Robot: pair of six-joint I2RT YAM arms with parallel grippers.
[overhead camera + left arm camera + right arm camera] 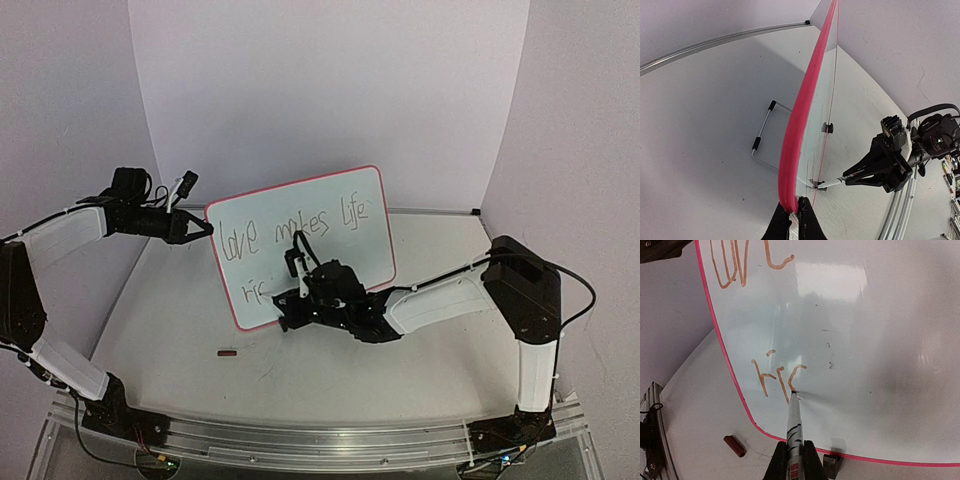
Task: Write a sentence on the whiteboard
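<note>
The whiteboard stands tilted at mid-table, with a pink frame. The sentence reads "love makes life" on the top line and "ric" below. My left gripper is shut on the board's upper left edge; the left wrist view shows its fingers pinching the pink frame. My right gripper is shut on a marker, whose tip touches the board at the foot of the "c" in "ric". Part of "love" shows at the top.
A dark red marker cap lies on the table left of the board's lower corner and shows in the right wrist view. A black clip foot sits under the bottom frame. A wire stand lies behind the board. White walls enclose the table.
</note>
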